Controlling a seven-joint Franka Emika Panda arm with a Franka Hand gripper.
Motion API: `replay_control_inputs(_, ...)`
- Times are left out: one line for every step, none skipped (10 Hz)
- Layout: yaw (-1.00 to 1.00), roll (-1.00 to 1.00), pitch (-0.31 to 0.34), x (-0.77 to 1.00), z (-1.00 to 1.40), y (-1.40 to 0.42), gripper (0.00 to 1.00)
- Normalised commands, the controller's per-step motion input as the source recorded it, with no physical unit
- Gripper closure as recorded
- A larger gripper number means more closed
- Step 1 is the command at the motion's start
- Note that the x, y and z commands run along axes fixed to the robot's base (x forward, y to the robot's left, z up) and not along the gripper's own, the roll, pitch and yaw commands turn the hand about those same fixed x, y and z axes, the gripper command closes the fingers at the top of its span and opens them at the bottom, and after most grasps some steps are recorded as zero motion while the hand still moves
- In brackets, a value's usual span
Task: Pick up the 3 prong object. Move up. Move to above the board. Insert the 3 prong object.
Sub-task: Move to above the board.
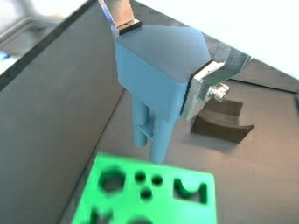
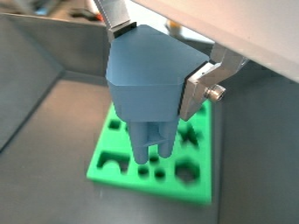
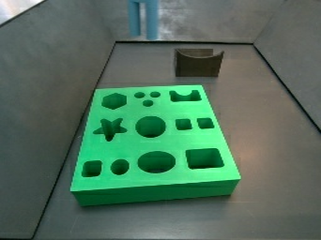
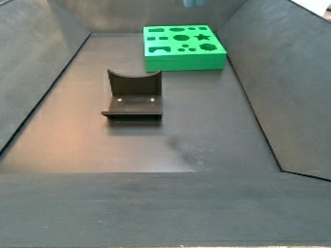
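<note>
The gripper [image 2: 162, 59] is clamped on the 3 prong object [image 2: 149, 79]: in both wrist views its silver finger plates press against opposite sides of the blue-grey blocky head, one plate [image 1: 214, 77] carrying a bolted bracket, the other [image 1: 117, 15] showing only as a narrow strip at the far side of the head. The piece hangs upright with its prongs [image 1: 149, 131] pointing down, clear of everything beneath.

In a wrist view the board [image 2: 197, 179] lies directly under the prongs; in the other wrist view the board [image 1: 193, 210] sits a little off to the side of the prong tips, so how well they line up with the three small round holes [image 3: 145, 96] is hard to judge.

In a side view only the lower ends of the prongs [image 3: 142, 17] show, at 12 o'clock in the frame, well above the floor and beyond the board's [image 3: 157, 187] far edge. The dark brown block [image 3: 197, 62] with a curved notch stands at about 1 o'clock from the board, apart from it. In the other side view the block [image 4: 134, 97] sits mid-floor and the board [image 4: 181, 60] lies at about 1 o'clock from it; the gripper is out of frame there.
</note>
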Motion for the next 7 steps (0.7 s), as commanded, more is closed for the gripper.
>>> replay_control_inputs(1.0,0.02,0.171,0.46,0.22,-0.79,1.0)
replay_control_inputs(1.0,0.04,0.194,0.34,0.14,-0.51,1.0)
replay_control_inputs(1.0,0.07,0.222,0.2,0.07,-0.24,1.0)
replay_control_inputs(0.94,0.09,0.217,0.13,0.05,-0.14,1.0)
replay_control_inputs(0.66,0.11,0.168,0.09,0.03,-0.09,1.0)
replay_control_inputs(0.42,0.11,0.126,0.08,0.02,-0.07,1.0)
replay_control_inputs(0.21,0.11,0.105,0.08,0.02,-0.05,1.0)
